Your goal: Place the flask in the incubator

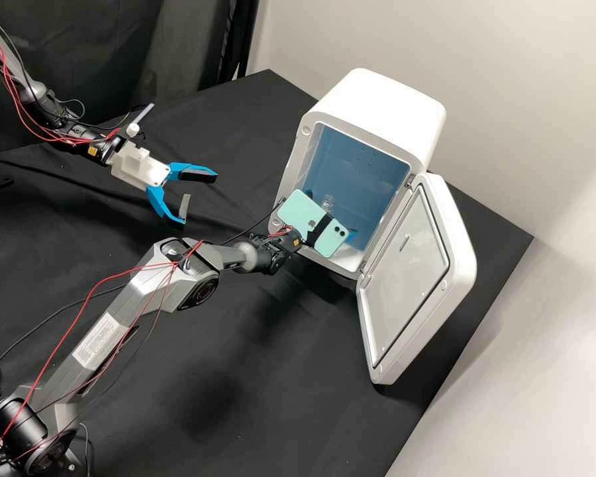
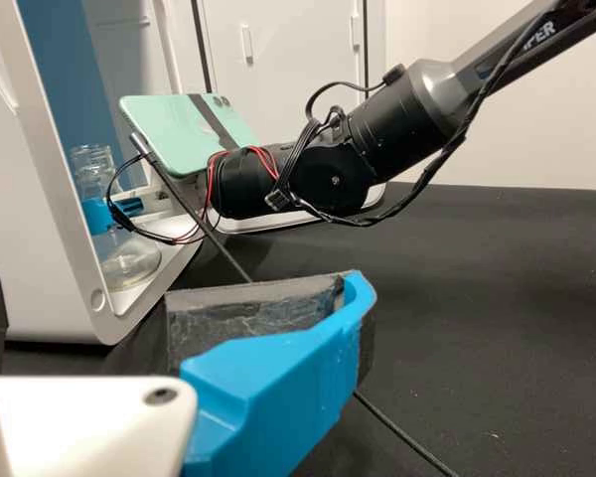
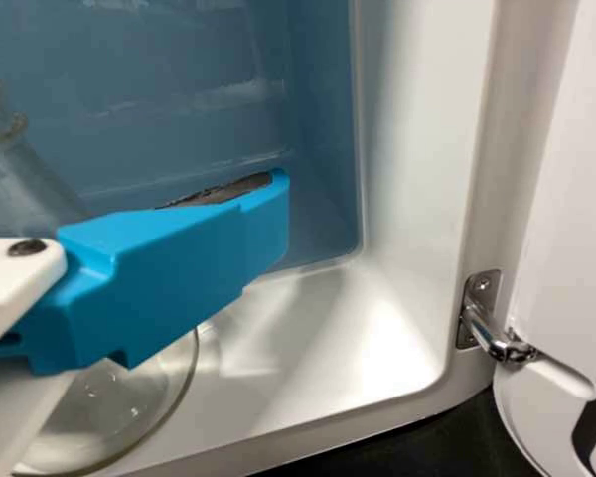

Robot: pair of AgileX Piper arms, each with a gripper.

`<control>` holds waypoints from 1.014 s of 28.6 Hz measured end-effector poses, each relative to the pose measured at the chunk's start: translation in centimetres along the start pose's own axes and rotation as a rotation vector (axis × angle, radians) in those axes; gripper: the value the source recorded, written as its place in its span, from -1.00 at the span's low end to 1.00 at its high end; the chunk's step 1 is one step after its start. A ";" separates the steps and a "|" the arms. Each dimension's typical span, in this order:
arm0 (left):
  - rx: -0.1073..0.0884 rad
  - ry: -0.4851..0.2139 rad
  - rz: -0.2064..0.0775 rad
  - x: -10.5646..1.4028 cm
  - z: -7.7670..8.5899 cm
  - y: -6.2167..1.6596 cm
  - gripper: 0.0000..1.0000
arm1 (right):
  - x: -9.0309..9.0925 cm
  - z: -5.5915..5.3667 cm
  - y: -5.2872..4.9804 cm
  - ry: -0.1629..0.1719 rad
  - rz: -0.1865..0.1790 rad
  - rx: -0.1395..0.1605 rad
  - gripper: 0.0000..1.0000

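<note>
Glass flask [image 3: 99, 407] stands upright on the incubator [image 1: 377, 112] floor, beside my right gripper [image 2: 107, 213]; whether it pinches I cannot tell; left gripper [image 1: 195, 199] spread, well apart.

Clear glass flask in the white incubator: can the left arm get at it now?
Probably not. The right arm occupies the incubator's open doorway in front of the flask, and the left tool hangs open outside.

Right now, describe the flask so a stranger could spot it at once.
Find the white incubator with its door swung open on the black bench. Inside its blue chamber stands the flask: the only clear glass thing, narrow neck over a wide round base.
</note>
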 end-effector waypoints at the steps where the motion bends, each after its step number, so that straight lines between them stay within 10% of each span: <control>1: 0.000 0.000 0.000 0.0 0.0 0.00 1.00 | 0.0 0.0 0.0 0.001 -0.001 -0.003 1.00; 29: 0.000 0.000 0.000 0.0 0.0 0.00 1.00 | 0.0 -0.6 0.1 0.049 0.024 -0.004 1.00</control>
